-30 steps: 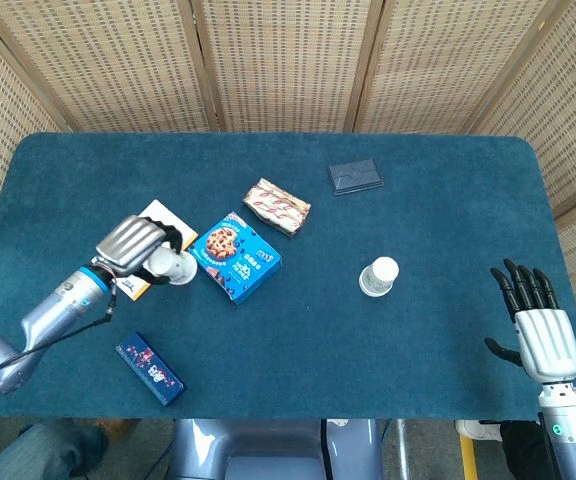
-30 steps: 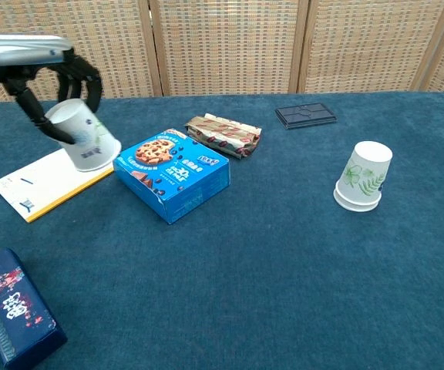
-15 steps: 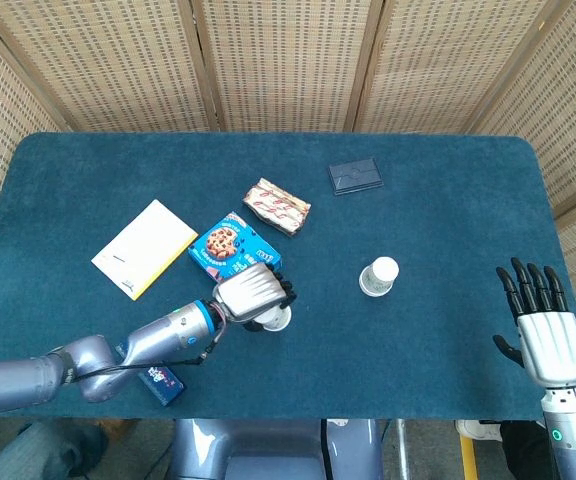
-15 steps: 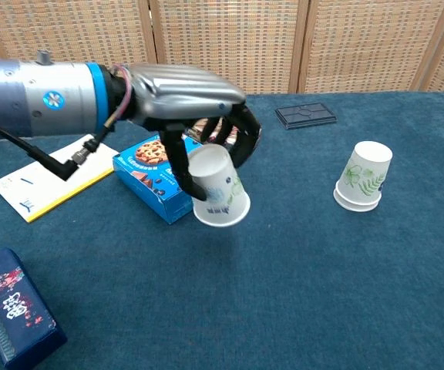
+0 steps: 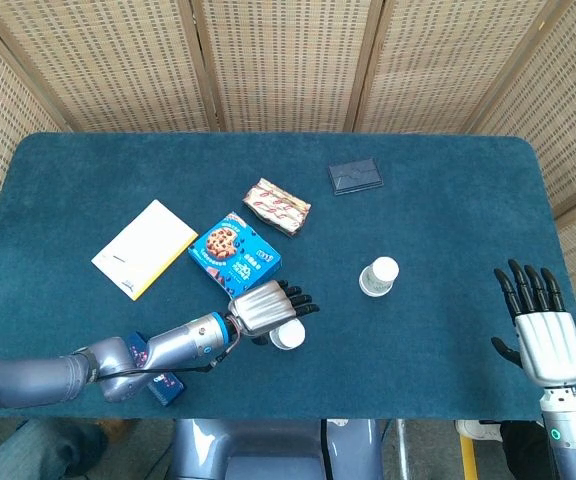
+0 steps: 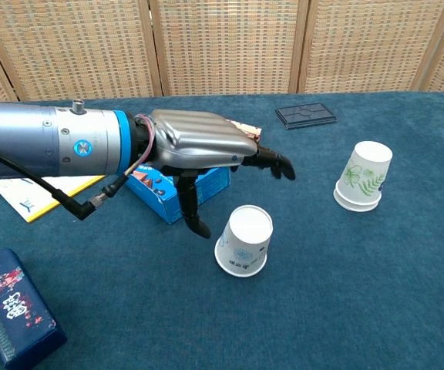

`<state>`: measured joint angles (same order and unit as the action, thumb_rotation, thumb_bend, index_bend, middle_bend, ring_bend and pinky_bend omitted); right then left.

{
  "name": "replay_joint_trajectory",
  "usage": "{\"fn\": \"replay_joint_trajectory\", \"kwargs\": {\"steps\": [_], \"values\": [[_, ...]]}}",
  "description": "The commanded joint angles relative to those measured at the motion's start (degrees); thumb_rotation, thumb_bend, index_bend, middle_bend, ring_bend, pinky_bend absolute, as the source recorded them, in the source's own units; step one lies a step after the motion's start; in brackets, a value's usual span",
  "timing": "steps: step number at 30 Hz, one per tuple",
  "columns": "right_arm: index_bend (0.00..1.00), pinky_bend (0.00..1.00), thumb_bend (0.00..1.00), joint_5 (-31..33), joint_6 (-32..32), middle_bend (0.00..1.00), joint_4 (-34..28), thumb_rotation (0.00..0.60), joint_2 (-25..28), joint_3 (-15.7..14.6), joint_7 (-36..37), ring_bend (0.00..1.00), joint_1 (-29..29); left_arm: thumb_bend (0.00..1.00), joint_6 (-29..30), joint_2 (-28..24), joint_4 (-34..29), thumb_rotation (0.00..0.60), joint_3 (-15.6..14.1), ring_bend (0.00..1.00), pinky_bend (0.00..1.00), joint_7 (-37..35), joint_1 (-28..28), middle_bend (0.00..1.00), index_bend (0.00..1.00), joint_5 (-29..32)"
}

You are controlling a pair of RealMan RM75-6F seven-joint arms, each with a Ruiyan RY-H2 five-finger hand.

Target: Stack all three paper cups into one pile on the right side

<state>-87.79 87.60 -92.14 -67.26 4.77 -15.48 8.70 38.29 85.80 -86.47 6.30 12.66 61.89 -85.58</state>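
Left hand (image 6: 199,146) has let go, fingers spread; cup (image 6: 243,240) now stands upside down on the bench, at 8 o'clock of the stacked cups (image 6: 364,176). Light, crushable: grip sidewall gently. Right hand (image 5: 546,335) idle, open.

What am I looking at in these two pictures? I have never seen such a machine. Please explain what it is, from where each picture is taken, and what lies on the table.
This is a robot with two metal arms, each ending in a hand with fingers. One camera looks down from its head, the other looks forward from its chest.

The left hand is open and hovers just above a paper cup that stands upside down on the blue table; it holds nothing. The right hand is open at the table's right edge, seen only from the head.

Further right stand upside-down cups, apparently two stacked. Also there: a blue cookie box, a wrapped snack, a yellow-edged notepad, a dark flat case and a dark blue box.
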Motion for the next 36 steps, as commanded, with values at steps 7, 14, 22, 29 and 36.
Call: {"fn": "replay_joint_trajectory", "kwargs": {"steps": [7, 14, 22, 29, 36], "values": [[0.01, 0.0, 0.0, -0.3, -0.6, 0.0, -0.3, 0.6, 0.2, -0.3, -0.1, 0.0, 0.0, 0.0, 11.0, -10.4, -6.6, 0.6, -1.3, 0.0, 0.0, -1.9, -5.9, 0.0, 0.0, -3.3], [0.01, 0.0, 0.0, 0.1, -3.4, 0.0, -0.7, 0.6, 0.8, -0.8, 0.3, 0.0, 0.7, 0.0, 25.0, -23.2, -11.4, 0.6, -2.9, 0.0, 0.0, 0.8, -18.3, 0.0, 0.0, 1.8], [0.03, 0.0, 0.0, 0.3, -12.2, 0.0, -3.1, 0.6, 3.1, -0.7, 0.4, 0.0, 5.6, 0.0, 36.5, -28.3, -18.0, 0.6, -3.5, 0.0, 0.0, 2.7, -31.6, 0.0, 0.0, 16.7], [0.09, 0.0, 0.02, -2.6, -25.8, 0.03, -8.2, 0.6, 5.7, -0.5, 3.1, 0.0, 14.7, 0.0, 42.5, -26.4, -19.1, 0.6, -5.9, 0.0, 0.0, 1.8, -39.5, 0.0, 0.0, 20.5], [0.16, 0.1, 0.12, -6.8, -36.4, 0.14, -9.8, 0.6, 2.6, 0.8, 6.6, 0.09, 24.7, 0.0, 43.7, -25.6, -19.0, 0.6, -5.8, 0.0, 0.0, 0.9, -42.1, 0.0, 0.0, 20.3]]}}
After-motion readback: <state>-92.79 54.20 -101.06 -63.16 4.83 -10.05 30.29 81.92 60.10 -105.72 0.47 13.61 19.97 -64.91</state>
